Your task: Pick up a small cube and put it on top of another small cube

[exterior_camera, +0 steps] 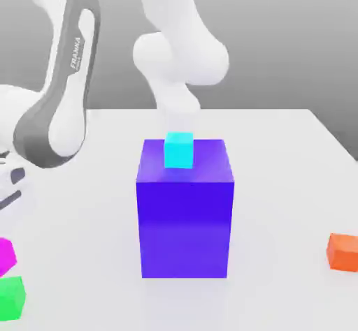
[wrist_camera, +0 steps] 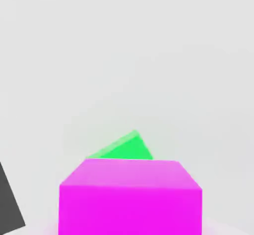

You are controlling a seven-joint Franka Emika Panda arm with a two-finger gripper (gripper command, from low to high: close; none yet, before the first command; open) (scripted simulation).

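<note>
A: Gripper first. What can you say about it?

B: Not much. Whether it is open or closed on something, I cannot tell. In the hand view a dark wedge sits at the lower left edge of the frame, but I can't say what it is.

A: And the pink cube?

B: The pink cube (wrist_camera: 130, 197) sits large at the bottom centre of the hand view, so I judge it lies very close in front of the hand camera, squarely on its line of sight. Its near face looks square to the camera, with no obvious long axis to favour. In the exterior view it is a sliver at the lower left edge of the frame (exterior_camera: 5, 255).

A: What lies beyond it?

B: The green cube (wrist_camera: 124, 148) peeks over the pink one's far edge in the hand view. In the exterior view it sits just below the pink one, at the bottom left corner.

A: Further out?

B: The arm (exterior_camera: 63, 99) sweeps down the upper left. At frame centre stands the blue block (exterior_camera: 184, 211) with a cyan cube (exterior_camera: 179, 150) on top. An orange cube (exterior_camera: 344, 251) rests at the lower right, all on the white table (exterior_camera: 280, 183).
</note>
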